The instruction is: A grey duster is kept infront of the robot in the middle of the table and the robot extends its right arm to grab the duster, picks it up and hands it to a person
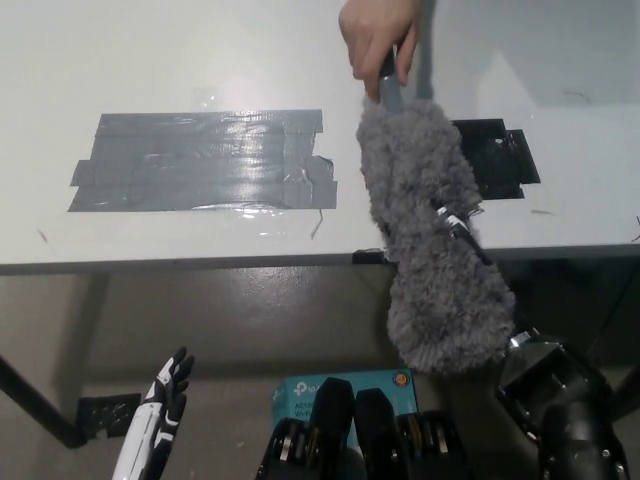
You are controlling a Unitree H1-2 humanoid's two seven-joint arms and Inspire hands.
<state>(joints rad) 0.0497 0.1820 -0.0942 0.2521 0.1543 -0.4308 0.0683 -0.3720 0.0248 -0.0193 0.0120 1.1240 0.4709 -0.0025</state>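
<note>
The fluffy grey duster (430, 240) hangs tilted above the table's front edge, with its dark handle (390, 92) pointing away from me. My black right hand (458, 222) is shut on it, mostly buried in the fluff, so only a few fingers show. A person's hand (378, 32) reaches in from the top and grips the handle. The black right arm (560, 400) comes up from the bottom right. My white left hand (160, 415) rests low at the lower left, below the table, holding nothing.
On the white table (150, 245) are a large grey tape patch (205, 160) and, partly behind the duster, a black tape patch (500, 160). A blue box (335, 386) lies on the floor under the table's front edge.
</note>
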